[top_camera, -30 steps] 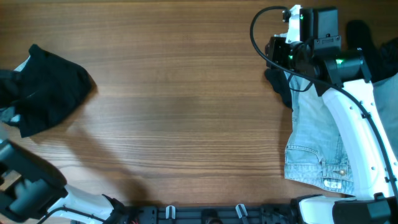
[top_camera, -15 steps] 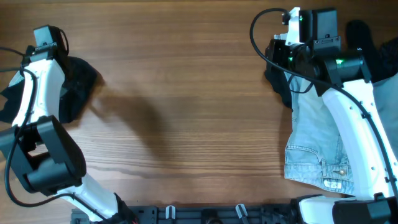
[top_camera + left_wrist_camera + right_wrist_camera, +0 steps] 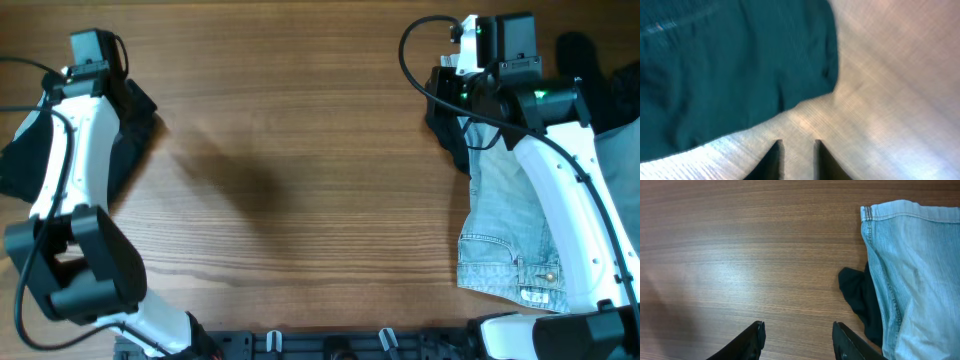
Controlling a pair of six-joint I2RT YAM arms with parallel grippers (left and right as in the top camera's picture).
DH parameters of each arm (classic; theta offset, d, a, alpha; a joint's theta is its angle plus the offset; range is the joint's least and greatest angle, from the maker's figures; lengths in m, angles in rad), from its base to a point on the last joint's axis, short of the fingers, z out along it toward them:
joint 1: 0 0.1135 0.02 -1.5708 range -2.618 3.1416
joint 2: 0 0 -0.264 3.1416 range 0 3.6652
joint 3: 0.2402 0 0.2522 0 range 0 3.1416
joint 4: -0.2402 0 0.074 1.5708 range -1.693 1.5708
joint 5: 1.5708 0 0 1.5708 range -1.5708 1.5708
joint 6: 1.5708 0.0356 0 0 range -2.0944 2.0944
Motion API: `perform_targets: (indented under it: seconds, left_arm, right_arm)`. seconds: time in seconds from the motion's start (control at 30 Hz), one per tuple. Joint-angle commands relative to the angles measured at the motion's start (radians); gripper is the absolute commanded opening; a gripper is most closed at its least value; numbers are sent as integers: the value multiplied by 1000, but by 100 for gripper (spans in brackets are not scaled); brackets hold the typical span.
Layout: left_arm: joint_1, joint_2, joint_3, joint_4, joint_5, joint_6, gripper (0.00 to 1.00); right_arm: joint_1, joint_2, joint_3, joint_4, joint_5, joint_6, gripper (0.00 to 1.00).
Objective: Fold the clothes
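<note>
A dark garment [image 3: 125,125] lies bunched at the table's left edge; in the left wrist view it looks dark teal [image 3: 730,65] and fills the upper left. My left gripper [image 3: 797,150] hovers over bare wood just off the garment's hem, its jaws only a narrow gap apart with nothing between them. Light denim shorts [image 3: 510,220] lie at the right, with a dark cloth [image 3: 452,140] poking out from under their left edge. My right gripper [image 3: 799,332] stands open over bare wood, left of the denim shorts [image 3: 912,255] and dark cloth [image 3: 860,297].
The left arm [image 3: 60,150] stretches over the dark garment, hiding part of it. The right arm [image 3: 560,170] lies across the shorts. More dark fabric [image 3: 580,50] sits at the far right corner. A rail with clips [image 3: 330,340] runs along the near edge.
The left arm swung right from the table's left edge to the right edge of the dark garment, and its jaws narrowed. The right arm stayed put.
</note>
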Motion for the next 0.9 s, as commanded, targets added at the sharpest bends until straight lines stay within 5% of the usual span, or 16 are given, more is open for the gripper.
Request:
perform_targets:
  seconds: [0.0, 0.13, 0.33, 0.43, 0.47, 0.57, 0.63, 0.77, 0.87]
  left_arm:
    - [2, 100, -3, -34, 27, -21, 4]
    - [2, 203, -3, 40, 23, -21, 4]
    - [5, 332, -3, 431, 5, -75, 4]
    - [0, 330, 45, 513, 24, 16, 6]
    - [-2, 330, 89, 493, 24, 41, 7]
    - [-13, 306, 232, 303, 135, 59, 44]
    - [-46, 275, 249, 233, 147, 64, 56]
    - [-180, 208, 249, -82, 144, 219, 89]
    - [-195, 166, 248, -348, 148, 215, 86]
  right_arm:
    - [-4, 14, 0, -4, 17, -8, 48]
    - [-4, 14, 0, -12, 17, -7, 48]
    - [-4, 14, 0, -59, 17, -3, 48]
    - [-4, 14, 0, -55, 17, 20, 49]
    - [-4, 14, 0, -47, 17, 20, 49]
    - [-8, 15, 0, -10, 8, 47, 62]
    - [-43, 17, 0, 2, -79, 43, 67]
    - [-190, 15, 1, -88, -123, -1, 96]
    - [-261, 13, 1, -245, -119, -89, 100]
